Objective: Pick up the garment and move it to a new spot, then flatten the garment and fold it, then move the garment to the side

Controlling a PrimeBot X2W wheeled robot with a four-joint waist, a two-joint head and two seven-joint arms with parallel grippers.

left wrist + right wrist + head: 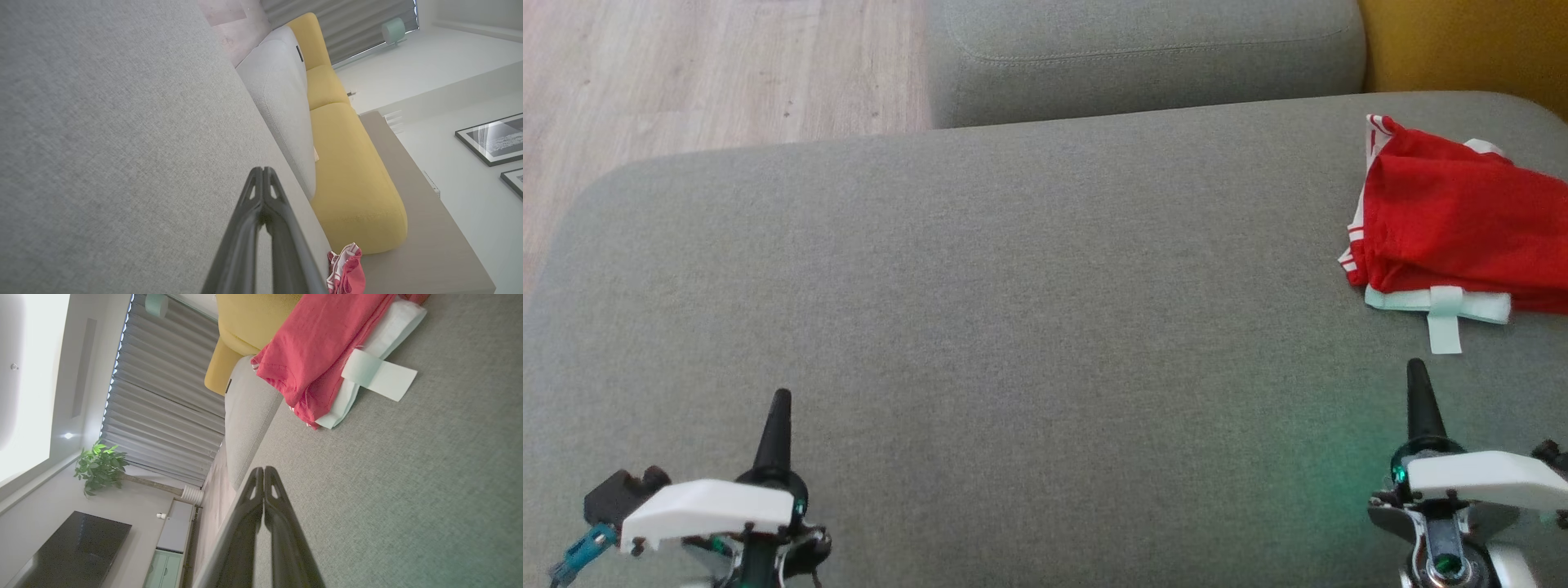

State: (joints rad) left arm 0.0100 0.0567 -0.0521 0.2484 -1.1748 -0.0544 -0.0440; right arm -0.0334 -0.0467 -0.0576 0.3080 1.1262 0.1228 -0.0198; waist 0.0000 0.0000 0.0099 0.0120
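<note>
Red cloth: garment point(1454, 220), white striped trim at left hem, white band and loose pale tab point(1444, 314) along near side. Lies in loose layers, roughly doubled over, not crisp, at far right of grey sofa cushion point(1013, 286). Runs off right edge of head view, so full extent unknown. Rests on cushion alone. Well apart from left fingers point(774, 433), near but clear of right fingers point(1421, 404). Both pairs pressed together, holding nothing, pointing forward across cushion from its near side.

Stage: fits either a rumpled heap awaiting pickup or a folded piece already set aside. Not settled by this moment.

Risks, as judgement:
- Pinch on top layer alone: would peel layers open and drag the rest behind.
- Catch on tab or band: lift by one thin strip, with swing and twist below.
- Closing too low: cushion fabric nipped along with cloth.
- Part of cloth outside head view: possible unseen slip toward cushion's rounded edge.
- Soft, slack material: likely to sag and lose any fold once lifted.
</note>
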